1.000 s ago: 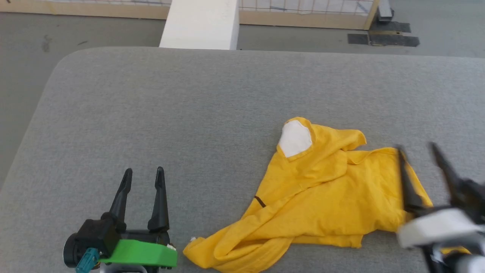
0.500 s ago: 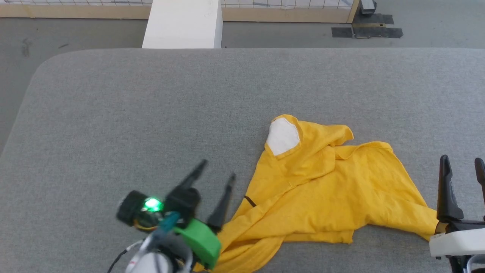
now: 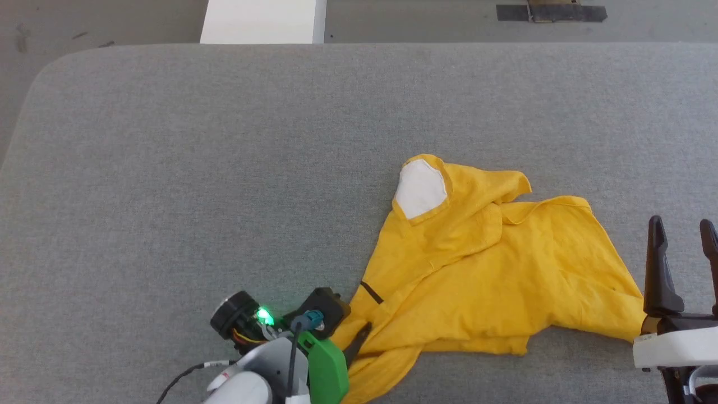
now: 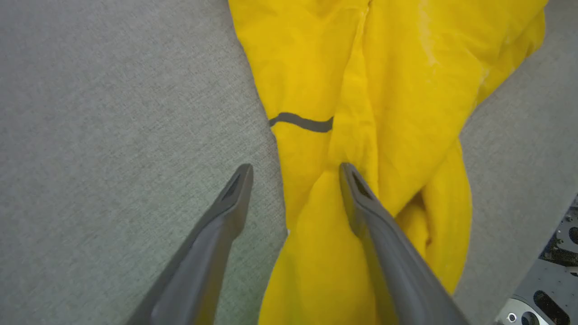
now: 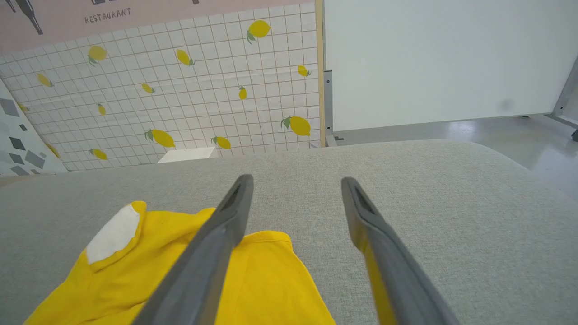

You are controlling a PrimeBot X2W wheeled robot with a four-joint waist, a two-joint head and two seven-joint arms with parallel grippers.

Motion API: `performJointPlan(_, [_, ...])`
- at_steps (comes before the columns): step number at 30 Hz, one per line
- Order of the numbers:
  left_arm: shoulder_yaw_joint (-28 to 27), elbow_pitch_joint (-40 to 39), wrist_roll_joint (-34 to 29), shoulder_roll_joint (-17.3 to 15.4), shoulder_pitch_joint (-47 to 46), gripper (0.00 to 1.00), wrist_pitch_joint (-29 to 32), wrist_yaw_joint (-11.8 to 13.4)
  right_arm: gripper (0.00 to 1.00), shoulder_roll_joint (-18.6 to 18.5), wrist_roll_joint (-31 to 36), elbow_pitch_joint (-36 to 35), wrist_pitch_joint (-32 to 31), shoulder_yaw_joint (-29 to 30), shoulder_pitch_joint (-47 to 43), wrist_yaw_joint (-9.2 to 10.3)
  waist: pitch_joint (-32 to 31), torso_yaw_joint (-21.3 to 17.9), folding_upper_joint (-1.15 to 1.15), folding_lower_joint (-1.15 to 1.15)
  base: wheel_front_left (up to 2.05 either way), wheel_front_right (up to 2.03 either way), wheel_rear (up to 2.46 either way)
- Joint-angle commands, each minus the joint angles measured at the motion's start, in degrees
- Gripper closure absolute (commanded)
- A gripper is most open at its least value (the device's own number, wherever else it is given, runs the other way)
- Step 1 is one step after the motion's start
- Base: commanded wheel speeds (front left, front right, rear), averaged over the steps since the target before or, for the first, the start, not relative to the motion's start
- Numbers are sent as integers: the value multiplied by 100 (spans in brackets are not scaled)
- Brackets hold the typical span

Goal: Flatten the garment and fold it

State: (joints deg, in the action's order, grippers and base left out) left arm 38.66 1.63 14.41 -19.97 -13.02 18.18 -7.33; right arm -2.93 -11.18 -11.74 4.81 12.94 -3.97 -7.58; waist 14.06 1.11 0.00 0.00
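Where left tool (image 4: 293, 169) straddles its edge, garment (image 3: 477, 269) crumpled, right tool (image 3: 681, 224) beside

Table (image 3: 168, 168) lies wide open left of and beyond the T-shirt (image 3: 493, 280). Crumpled cloth blocks the near middle. Left tool (image 4: 295, 167) straddles its edge; right tool (image 3: 681, 221) stands just beside its right corner.
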Motion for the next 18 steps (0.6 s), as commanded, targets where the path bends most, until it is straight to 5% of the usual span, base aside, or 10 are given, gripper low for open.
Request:
performJointPlan(1, [97, 92, 117, -43, -147, 0, 58, -14, 0, 5, -40, -17, 26, -14, 120, 9, 61, -32, 0, 0, 0, 0, 0])
performJointPlan(3, [219, 212, 211, -64, -196, 0, 136, -15, 0, 5, -45, -18, 24, -14, 142, 9, 81, -43, 0, 0, 0, 0, 0])
performJointPlan(4, [256, 253, 250, -73, -217, 11, 163, -15, 0, 5, -47, -22, 21, -14, 150, 9, 90, -49, 0, 0, 0, 0, 0])
performJointPlan(5, [289, 290, 289, -86, -251, 89, 175, -15, 0, 5, -50, -27, 18, -15, 159, 9, 99, -58, 0, 0, 0, 0, 0])
performJointPlan(6, [314, 311, 329, -92, -274, 100, 173, -15, 0, 5, -53, -31, 16, -11, 165, 9, 104, -62, 0, 0, 0, 0, 0])
performJointPlan(13, [147, 190, 623, -33, -373, 100, -111, 43, 0, 5, -85, -35, 8, 53, 148, 9, 58, -32, 0, 0, 0, 0, 0])
performJointPlan(18, [-406, -221, 939, 74, -458, 100, -595, 309, 0, 5, -111, -40, -9, 79, 118, 9, -12, 26, 0, 0, 0, 0, 0])
